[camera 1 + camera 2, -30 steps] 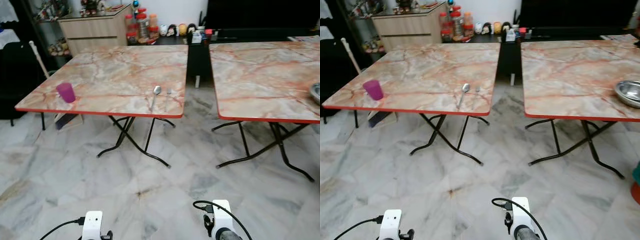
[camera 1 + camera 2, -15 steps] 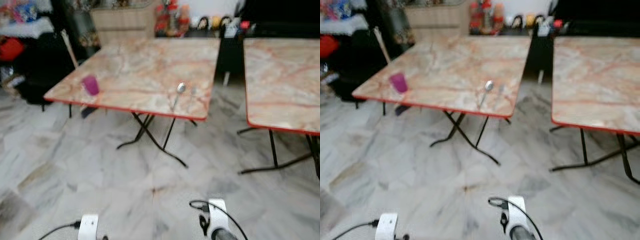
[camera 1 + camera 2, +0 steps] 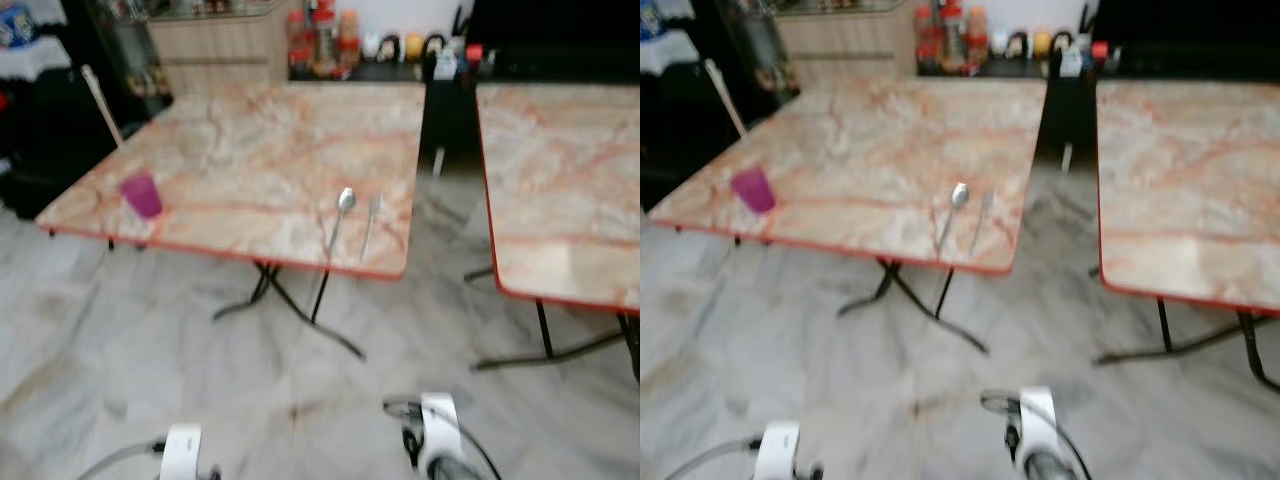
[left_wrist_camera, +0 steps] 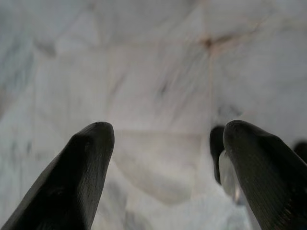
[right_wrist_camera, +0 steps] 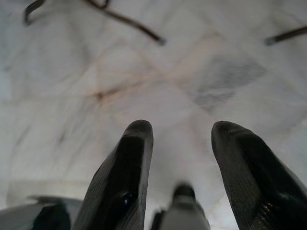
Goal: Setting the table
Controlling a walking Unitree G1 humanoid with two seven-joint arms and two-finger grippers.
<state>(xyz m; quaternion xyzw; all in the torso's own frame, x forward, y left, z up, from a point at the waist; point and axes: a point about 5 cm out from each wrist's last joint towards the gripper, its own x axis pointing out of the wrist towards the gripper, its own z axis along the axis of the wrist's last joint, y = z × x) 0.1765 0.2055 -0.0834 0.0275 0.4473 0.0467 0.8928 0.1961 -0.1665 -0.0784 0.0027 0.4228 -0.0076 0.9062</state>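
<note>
— While both arms hang low over the marble floor [image 3: 150,340], what is actually laid out on the left table [image 3: 250,130]?

— Going from its left: a purple cup [image 3: 141,194] sits close to the front-left corner, right by the red front edge. Further along, near the front-right corner, a spoon [image 3: 339,214] and a fork [image 3: 369,222] lie side by side, handles pointing at the front edge. The right table [image 3: 560,190] stands apart across a gap, and the part in view is bare.

— And the grippers?

— The left gripper [image 4: 163,158] has its two black fingers spread, nothing between them, floor beneath. The right gripper [image 5: 180,158] is likewise parted and empty, looking down at the tiles and a table's black leg [image 5: 125,20].

— What could go wrong?

— The pictures are blurred, so I judge the robot is walking in. The cutlery handles nearly reach the front edge; a body or arm brushing that rim could sweep spoon or fork onto the floor. The cup is light-looking and equally near its edge, so a clumsy reach may tip it off. The splayed legs under the left table are also a tripping risk if the robot steps too close.
</note>
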